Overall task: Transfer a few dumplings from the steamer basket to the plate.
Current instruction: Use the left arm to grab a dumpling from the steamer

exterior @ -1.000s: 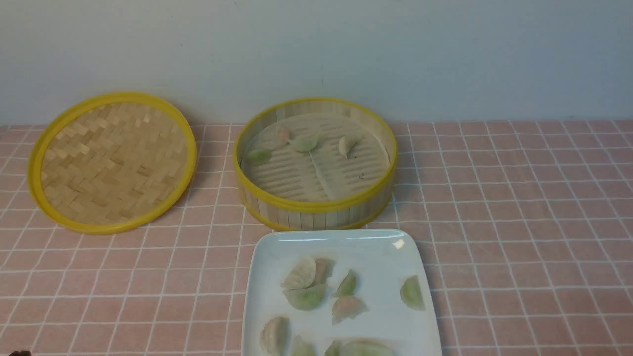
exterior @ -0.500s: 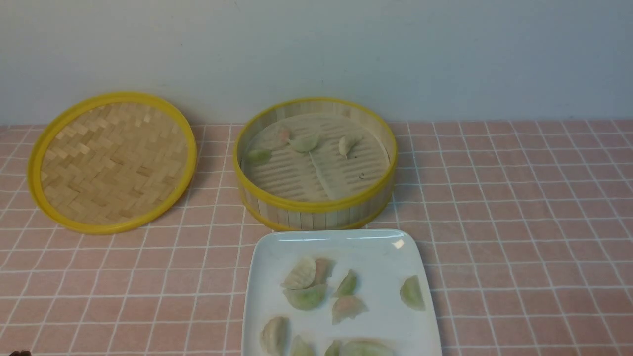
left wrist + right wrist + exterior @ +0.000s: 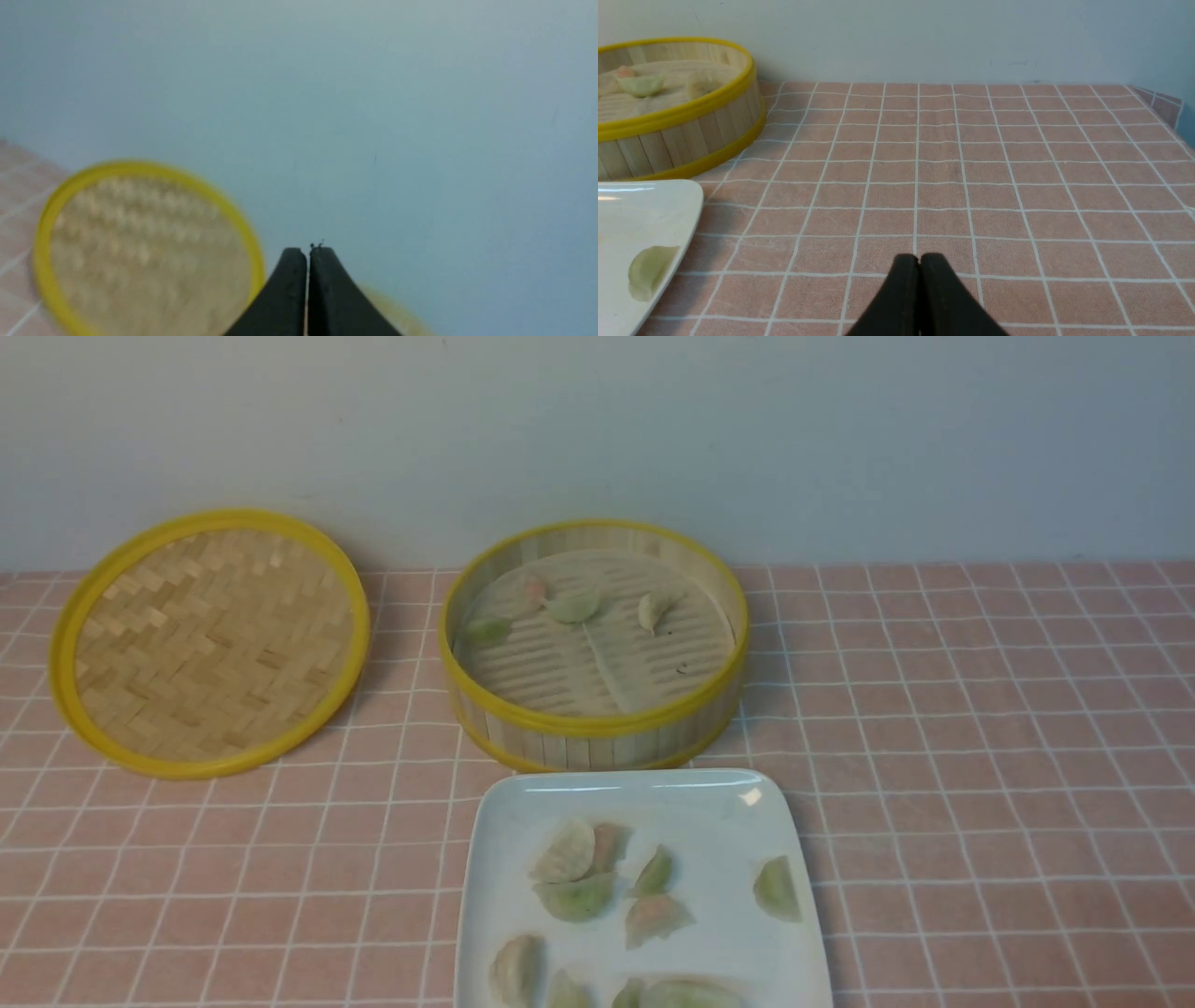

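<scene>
Your left gripper (image 3: 308,252) and right gripper (image 3: 919,259) both sit pinched closed, holding nothing. The steamer basket (image 3: 597,723) stands by the table's (image 3: 980,709) far edge with four dumplings (image 3: 571,607) inside; the plate (image 3: 635,789), just before it at the near edge, carries more

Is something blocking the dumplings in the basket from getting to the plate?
Only the near wall of the steamer basket stands between its dumplings and the plate; they must be lifted over it. The lid lies off to the left, out of the way.

Glossy white plate (image 3: 714,821); slatted bamboo steamer basket (image 3: 597,743); woven bamboo lid (image 3: 215,644); matt checked cloth (image 3: 980,756).
</scene>
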Robot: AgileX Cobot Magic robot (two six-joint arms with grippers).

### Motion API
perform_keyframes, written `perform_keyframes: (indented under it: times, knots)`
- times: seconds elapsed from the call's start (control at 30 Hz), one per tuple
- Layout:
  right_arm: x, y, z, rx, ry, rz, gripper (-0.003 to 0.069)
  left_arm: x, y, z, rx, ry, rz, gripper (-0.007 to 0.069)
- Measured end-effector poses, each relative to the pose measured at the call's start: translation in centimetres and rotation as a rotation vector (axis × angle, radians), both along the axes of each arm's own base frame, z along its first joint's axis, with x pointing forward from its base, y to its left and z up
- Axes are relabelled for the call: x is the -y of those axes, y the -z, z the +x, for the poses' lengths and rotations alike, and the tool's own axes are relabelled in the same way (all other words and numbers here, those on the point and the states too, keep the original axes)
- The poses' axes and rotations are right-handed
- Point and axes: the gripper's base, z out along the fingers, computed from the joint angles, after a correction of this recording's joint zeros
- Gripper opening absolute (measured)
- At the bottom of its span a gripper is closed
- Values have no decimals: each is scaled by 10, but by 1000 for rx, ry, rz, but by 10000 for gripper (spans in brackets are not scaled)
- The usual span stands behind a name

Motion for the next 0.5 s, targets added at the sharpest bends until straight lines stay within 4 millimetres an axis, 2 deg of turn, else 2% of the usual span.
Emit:
perform_keyframes:
  times: [0.1,0.13,0.17,0.2,0.27,0.3,0.33,0.37,0.4,0.47,0.5]
  knots:
    - [0,0,0,0,0,0,-15,-6,-22,-8,172,-50,-55,-6]
    - [0,0,0,0,0,0,-15,-6,-39,-12,220,-48,-47,-6]
    - [0,0,0,0,0,0,-15,-6,-43,-13,228,-47,-44,-6]
    - [0,0,0,0,0,0,-15,-4,-61,-15,244,-35,-19,-6]
    - [0,0,0,1,0,0,-15,5,-111,-14,164,19,104,-6]
    - [0,-1,0,9,0,11,-15,8,-130,-9,84,42,156,-6]
    - [-1,-1,1,21,-1,44,-15,11,-141,2,-34,70,193,-6]
    - [-1,-2,1,27,-1,55,-15,11,-147,-1,-15,65,201,-6]
    - [-2,-6,2,84,1,169,-15,15,-169,23,-270,116,272,-6]
    - [-2,-14,2,168,10,312,-15,17,-187,43,-463,160,335,-6]
    - [-2,-18,2,204,16,382,-15,18,-189,60,-583,192,373,-6]
